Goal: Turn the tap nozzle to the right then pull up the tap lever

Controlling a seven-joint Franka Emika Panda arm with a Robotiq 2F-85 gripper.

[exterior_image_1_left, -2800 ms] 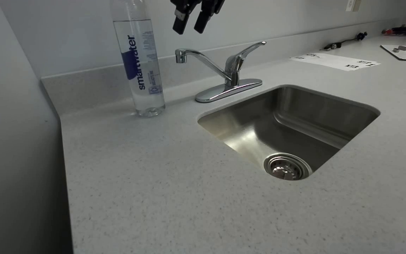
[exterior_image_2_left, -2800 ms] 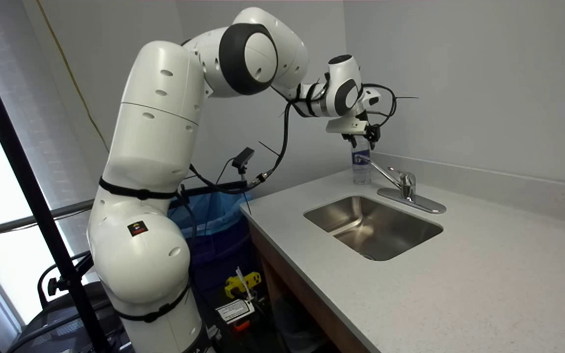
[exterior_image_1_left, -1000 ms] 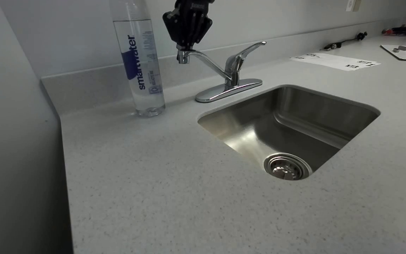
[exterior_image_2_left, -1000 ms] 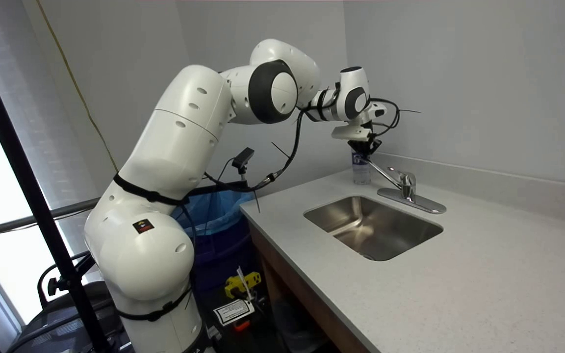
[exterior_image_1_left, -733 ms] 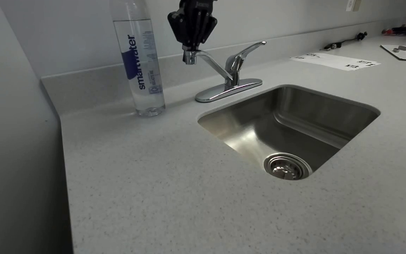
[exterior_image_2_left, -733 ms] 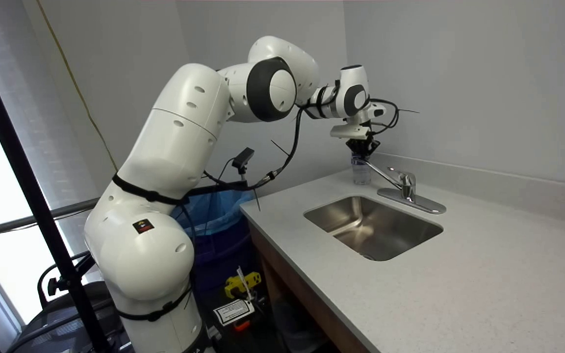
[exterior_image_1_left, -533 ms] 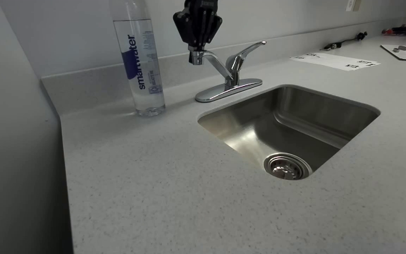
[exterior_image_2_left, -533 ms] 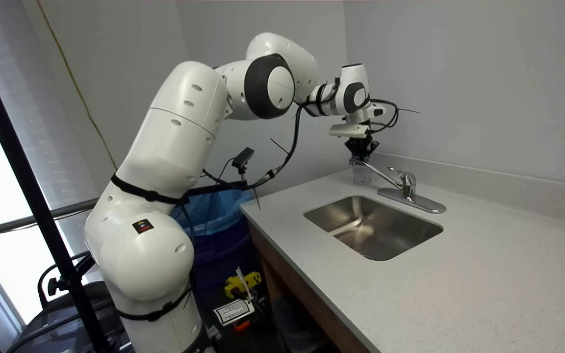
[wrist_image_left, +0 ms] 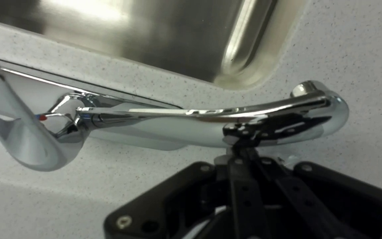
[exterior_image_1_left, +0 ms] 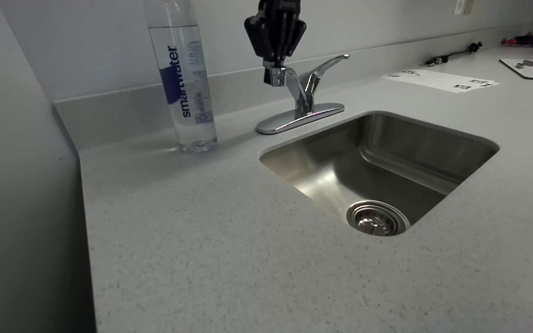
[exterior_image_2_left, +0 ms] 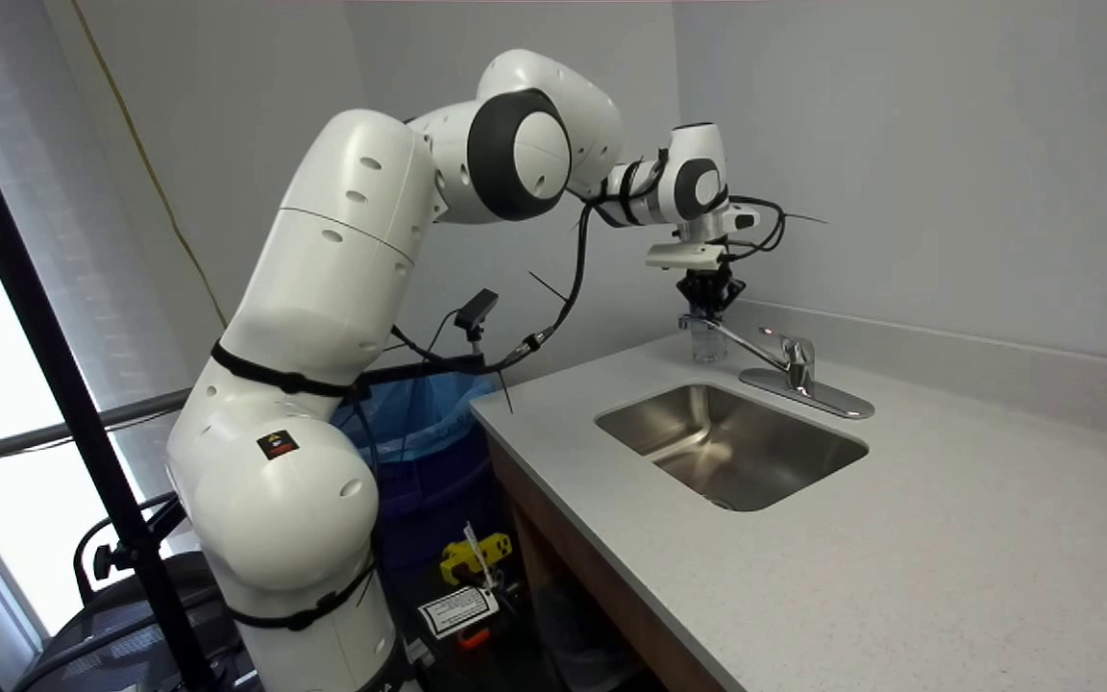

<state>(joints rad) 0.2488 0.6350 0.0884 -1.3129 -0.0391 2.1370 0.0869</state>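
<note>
The chrome tap nozzle (exterior_image_1_left: 295, 85) reaches out from the tap body, its downturned tip off to the left in this exterior view. Seen from the wrist, the same nozzle (wrist_image_left: 177, 127) runs across the frame. My gripper (wrist_image_left: 244, 151) is shut with nothing held, and its fingertips meet the nozzle's flank on the side away from the sink. In an exterior view the gripper (exterior_image_1_left: 270, 69) points down behind the nozzle's tip, which partly hides its fingers. The tap lever (exterior_image_1_left: 324, 68) slants up to the right above the body; the wrist view cuts off part of the lever (wrist_image_left: 28, 142).
A tall water bottle (exterior_image_1_left: 185, 92) stands left of the tap, near the gripper. The steel sink (exterior_image_1_left: 405, 134) opens in front of the tap. Behind runs a low backsplash (exterior_image_1_left: 109, 118). White paper (exterior_image_1_left: 437, 81) lies farther along the counter.
The gripper has come down from above, its fingers closing, to behind the nozzle. Since then gripper and nozzle have swung together toward the sink side. The lever looks unmoved.
</note>
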